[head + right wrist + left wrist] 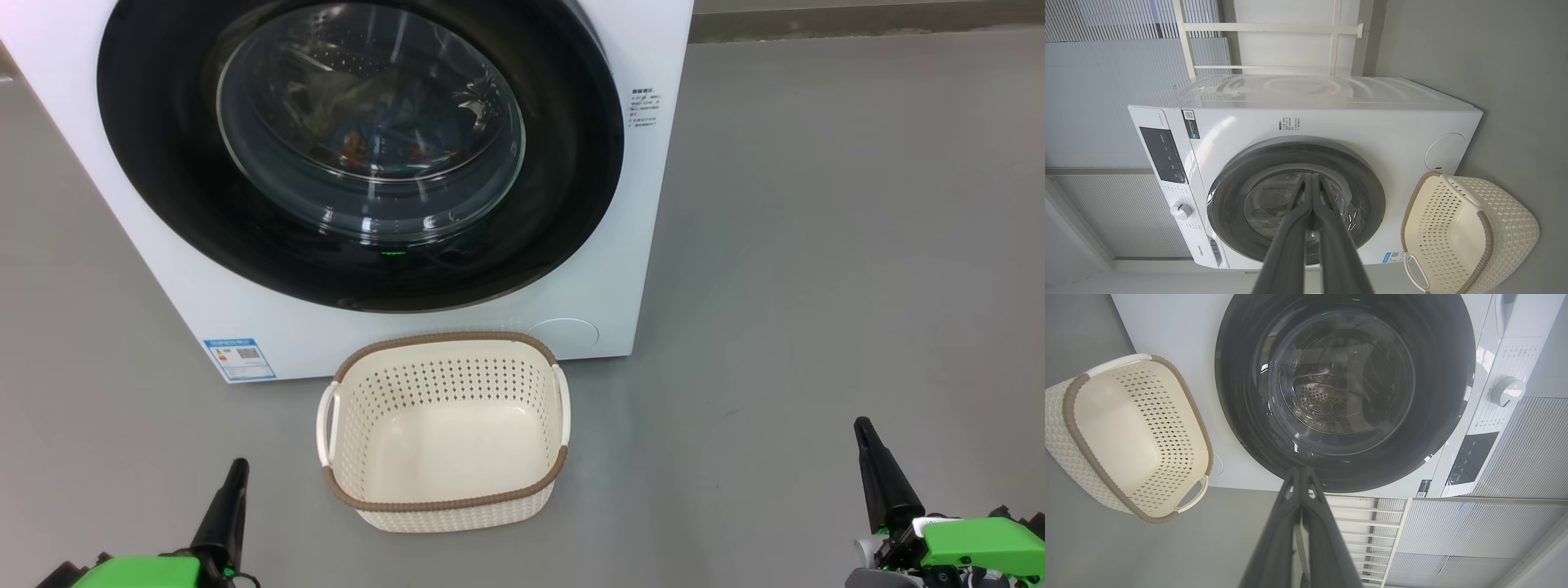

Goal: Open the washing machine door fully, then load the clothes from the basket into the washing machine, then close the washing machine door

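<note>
Glossy black, the washing machine door (369, 131) sits shut against the white washing machine (645, 245). Blue cloth with orange print, the clothes (384, 135), shows through its glass bowl. The basket (441, 457) stands empty on the grey floor, just before the machine's lower front edge. The left tool (238, 469) and right tool (864, 429) are both clenched on nothing, well apart from the basket. The door looks rigid and slick; any hold belongs at its outer rim, though I cannot make out a handle.

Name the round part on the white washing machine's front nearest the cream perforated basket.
The small white round cover, just behind the basket; the large glossy black door sits higher.
</note>
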{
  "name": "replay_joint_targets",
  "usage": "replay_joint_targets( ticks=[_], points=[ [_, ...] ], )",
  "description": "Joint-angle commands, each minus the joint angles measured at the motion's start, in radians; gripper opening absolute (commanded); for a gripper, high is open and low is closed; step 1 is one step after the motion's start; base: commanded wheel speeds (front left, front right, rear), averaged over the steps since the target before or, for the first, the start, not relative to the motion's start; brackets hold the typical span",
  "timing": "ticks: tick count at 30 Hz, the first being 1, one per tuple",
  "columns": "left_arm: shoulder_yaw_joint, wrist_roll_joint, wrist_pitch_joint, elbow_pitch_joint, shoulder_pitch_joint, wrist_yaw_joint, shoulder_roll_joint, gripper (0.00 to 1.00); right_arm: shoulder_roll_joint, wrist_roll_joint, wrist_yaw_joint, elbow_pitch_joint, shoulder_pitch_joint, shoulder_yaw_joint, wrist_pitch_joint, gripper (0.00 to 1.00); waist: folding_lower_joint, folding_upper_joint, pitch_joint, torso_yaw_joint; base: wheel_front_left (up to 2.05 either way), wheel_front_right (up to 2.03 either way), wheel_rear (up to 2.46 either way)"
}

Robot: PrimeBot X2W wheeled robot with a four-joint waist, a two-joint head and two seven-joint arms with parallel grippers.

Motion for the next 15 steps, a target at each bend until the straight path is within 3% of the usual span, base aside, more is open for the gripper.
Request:
replay_joint_targets(
  ticks=[1,15],
  points=[
    [0.035,-0.007,0.006,-0.021,-0.041,-0.007,0.019,0.00,-0.003,-0.008,0.002,-0.024,-0.041,0.021,0.005,0.00,0.0000,0.0000,0.000,0.000,0.00,0.00,0.00],
    [0.035,-0.007,0.006,-0.021,-0.041,-0.007,0.019,0.00,-0.002,-0.009,0.002,-0.024,-0.041,0.020,0.006,0.00,0.0000,0.0000,0.000,0.000,0.00,0.00,0.00]
  ],
)
